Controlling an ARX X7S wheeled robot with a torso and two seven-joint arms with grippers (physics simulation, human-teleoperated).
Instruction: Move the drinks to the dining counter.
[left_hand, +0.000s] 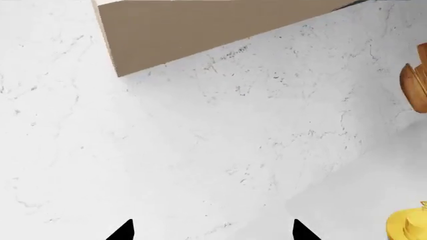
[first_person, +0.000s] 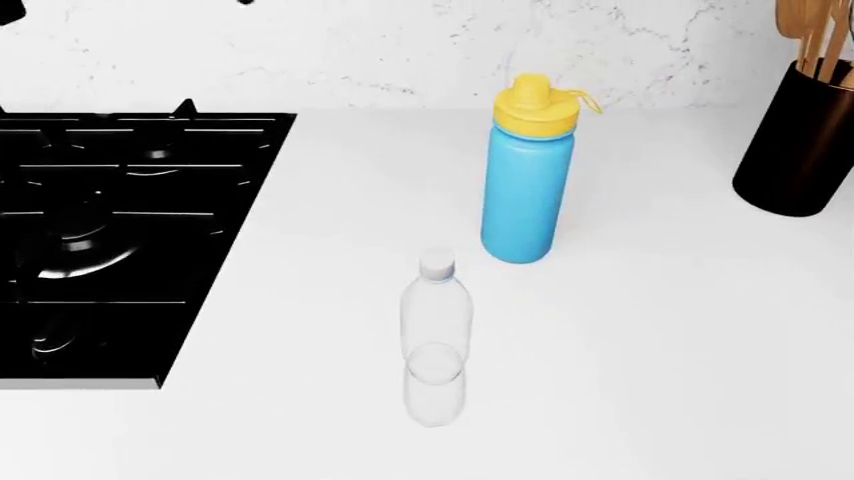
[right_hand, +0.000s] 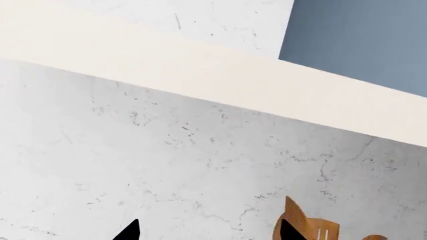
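writing: none readable on either bottle, no brand marks or labels visible.
flask (first_person: 533, 175): sky-blue cylinder, yellow screw lid with loop, upright on the white worktop (first_person: 667, 330), near the back wall. Its yellow lid also shows at the frame edge in the left wrist view.
clear bottle (first_person: 435, 338): slim, near-transparent, small pale cap, upright, nearer the camera than the flask and slightly left of it. The two are apart, not touching.
hob (first_person: 114, 245): black, glossy grates, set into the worktop left of both bottles.
utensil holder (first_person: 795, 140): black cylinder at the right edge, wooden utensils (first_person: 810, 40) sticking out the top; well right of the flask.
left tool (left_hand: 212, 231): only two black fingertips show at the frame edge in the left wrist view, spread well apart, nothing between them. Faces the marbled wall.
right tool (right_hand: 208, 231): same in the right wrist view, two black tips set wide, gripping nothing; wooden utensil ends just beside one tip.
surface: plain matte white worktop, soft shadows under the bottles.
room: white marble wall (first_person: 400, 50) with grey veining behind the worktop; tan cabinet underside (left_hand: 200, 30) above it in the left wrist view; cream band and grey-blue panel (right_hand: 360, 40) in the right wrist view.
dining counter: not in any view.
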